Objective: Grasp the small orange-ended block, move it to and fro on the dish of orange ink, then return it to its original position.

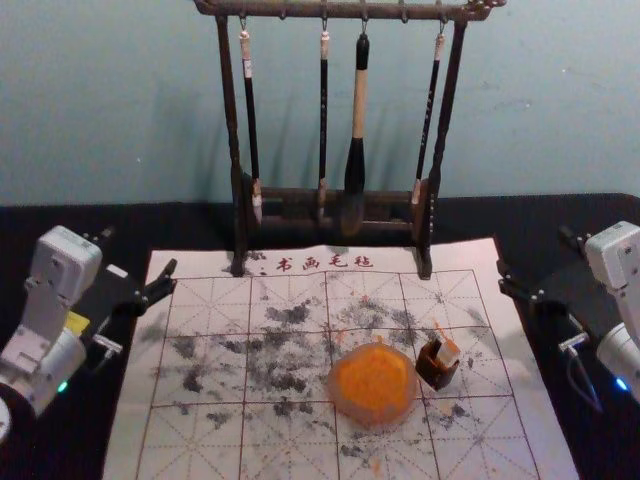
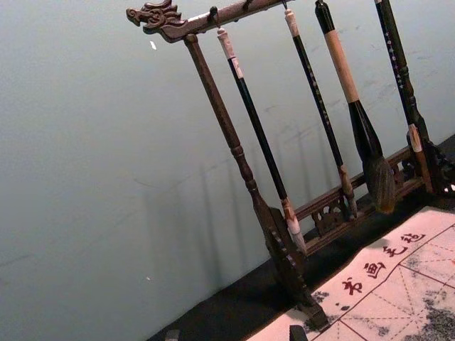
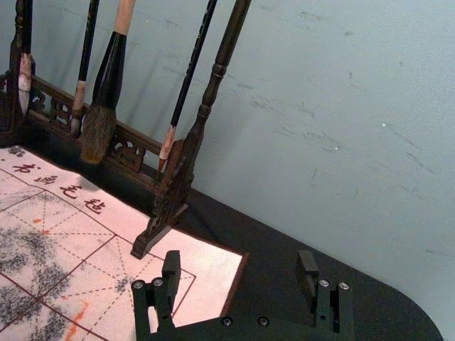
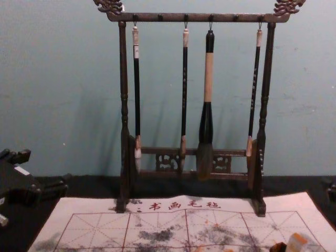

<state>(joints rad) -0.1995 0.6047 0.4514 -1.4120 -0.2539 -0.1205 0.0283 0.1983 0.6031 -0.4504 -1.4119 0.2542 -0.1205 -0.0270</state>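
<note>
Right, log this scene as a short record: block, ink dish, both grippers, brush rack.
Block: tilted in a small dark holder
Ink dish: orange ink, on the gridded mat, left of the holder
Left gripper: open, empty, by the mat's left edge
Right gripper: open, empty, by the mat's right edge
Brush rack: behind the dish, four hanging brushes

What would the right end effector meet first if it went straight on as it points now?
Probably the wall, passing beside the brush-rack post. How steeply the open right end effector tilts is unclear, though, so the black tabletop could come first.
</note>
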